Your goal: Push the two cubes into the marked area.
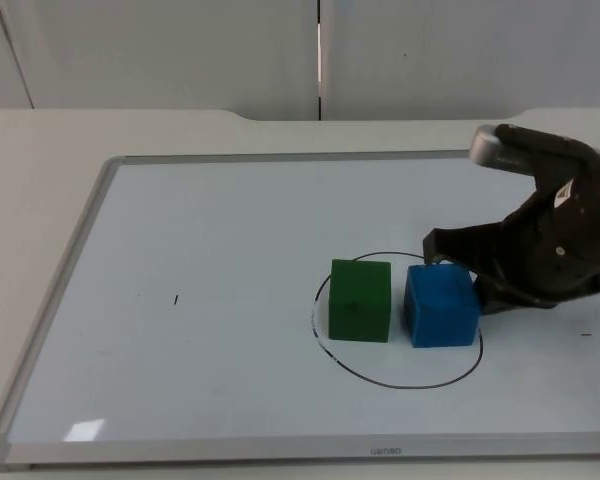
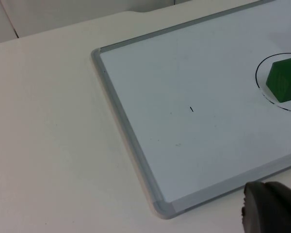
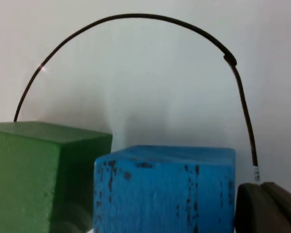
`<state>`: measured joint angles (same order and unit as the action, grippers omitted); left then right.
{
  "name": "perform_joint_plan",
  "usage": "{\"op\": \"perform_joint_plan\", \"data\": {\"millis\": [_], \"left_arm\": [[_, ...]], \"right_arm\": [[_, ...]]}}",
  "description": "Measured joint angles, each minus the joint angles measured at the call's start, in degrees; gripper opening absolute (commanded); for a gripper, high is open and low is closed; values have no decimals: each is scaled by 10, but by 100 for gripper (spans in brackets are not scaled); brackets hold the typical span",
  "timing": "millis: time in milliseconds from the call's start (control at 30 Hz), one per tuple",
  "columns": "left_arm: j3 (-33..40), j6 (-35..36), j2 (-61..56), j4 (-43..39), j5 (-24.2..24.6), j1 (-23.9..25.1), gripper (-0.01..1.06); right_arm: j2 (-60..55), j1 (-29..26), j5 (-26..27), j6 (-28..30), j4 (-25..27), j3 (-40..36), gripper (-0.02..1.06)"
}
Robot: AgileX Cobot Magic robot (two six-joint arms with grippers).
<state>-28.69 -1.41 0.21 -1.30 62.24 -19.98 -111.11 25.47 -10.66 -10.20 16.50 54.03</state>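
While inside the circle [image 1: 400, 380], blue cube [image 1: 441, 305] touches right claw [image 1: 458, 270], claw state unclear.

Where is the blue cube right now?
In the top view the blue cube sits inside the drawn circle on the whiteboard, just right of the green cube, with the right gripper against its right side.

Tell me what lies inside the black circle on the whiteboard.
Inside the black circle sit the green cube and the blue cube. The right gripper covers its right edge.
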Motion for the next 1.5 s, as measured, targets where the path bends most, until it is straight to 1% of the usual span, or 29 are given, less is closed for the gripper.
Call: {"op": "perform_joint_plan", "data": {"millis": [133,167,267,300,333,400,433,467,500,600,667,700,767,800,867,900,1033,1067,1133,1200,1233,1333,1367,1500], "left_arm": [[0,0,0,0,0,0,0],[0,0,0,0,0,0,0],[0,0,0,0,0,0,0],[0,0,0,0,0,0,0],[0,0,0,0,0,0,0],[0,0,0,0,0,0,0],[0,0,0,0,0,0,0],[0,0,0,0,0,0,0],[0,0,0,0,0,0,0],[0,0,0,0,0,0,0],[0,0,0,0,0,0,0],[0,0,0,0,0,0,0],[0,0,0,0,0,0,0],[0,0,0,0,0,0,0],[0,0,0,0,0,0,0],[0,0,0,0,0,0,0],[0,0,0,0,0,0,0],[0,0,0,0,0,0,0],[0,0,0,0,0,0,0],[0,0,0,0,0,0,0],[0,0,0,0,0,0,0],[0,0,0,0,0,0,0],[0,0,0,0,0,0,0],[0,0,0,0,0,0,0]], "right_arm": [[5,-1,-2,55,1,0,0],[5,-1,-2,55,1,0,0],[41,-14,-28,109,2,0,0],[62,-17,-41,125,-8,0,0],[62,-17,-41,125,-8,0,0],[111,-20,-61,134,-39,0,0],[152,-20,-82,139,-64,0,0],[186,-21,-96,141,-78,0,0],[186,-21,-96,141,-78,0,0],[295,-21,-131,142,-95,0,0],[363,-21,-147,142,-97,0,0],[363,-21,-147,142,-97,0,0],[433,-21,-169,142,-97,0,0],[450,-21,-175,142,-97,0,0],[521,-21,-207,142,-98,0,0],[521,-21,-207,142,-98,0,0],[615,-21,-267,142,-100,0,0],[615,-21,-267,142,-100,0,0],[660,-21,-287,144,-100,-4,0],[706,-21,-294,151,-100,-26,0],[706,-21,-294,151,-100,-26,0],[785,-21,-305,164,-102,-79,0],[785,-21,-305,164,-102,-79,0],[864,-21,-343,166,-103,-123,0]]}}
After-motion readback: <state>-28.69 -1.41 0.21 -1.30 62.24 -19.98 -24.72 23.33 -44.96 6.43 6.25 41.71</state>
